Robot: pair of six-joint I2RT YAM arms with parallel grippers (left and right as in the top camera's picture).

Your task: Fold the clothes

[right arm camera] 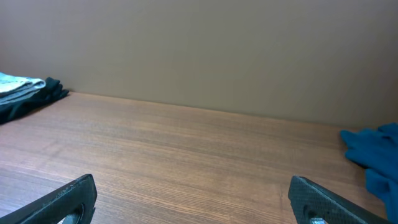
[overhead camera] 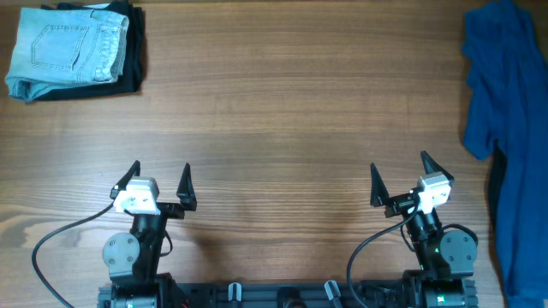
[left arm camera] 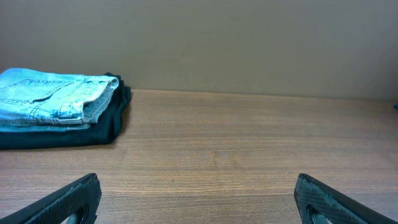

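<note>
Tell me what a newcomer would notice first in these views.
The folded light-blue denim shorts sit atop a black garment at the far left corner of the table. A large royal-blue garment lies crumpled along the right edge. The left tool and right tool stand open at the near edge.

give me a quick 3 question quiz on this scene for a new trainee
1. True or false: the denim shorts lie folded on top of the black garment.
2. Where is the dark blue garment? A) touching the shorts B) on the right arm's side, far from the shorts C) under the black garment
3. Fill in: the left gripper and the right gripper are both ____ and hold nothing.

Key: 1 true; 2 B; 3 open
</note>
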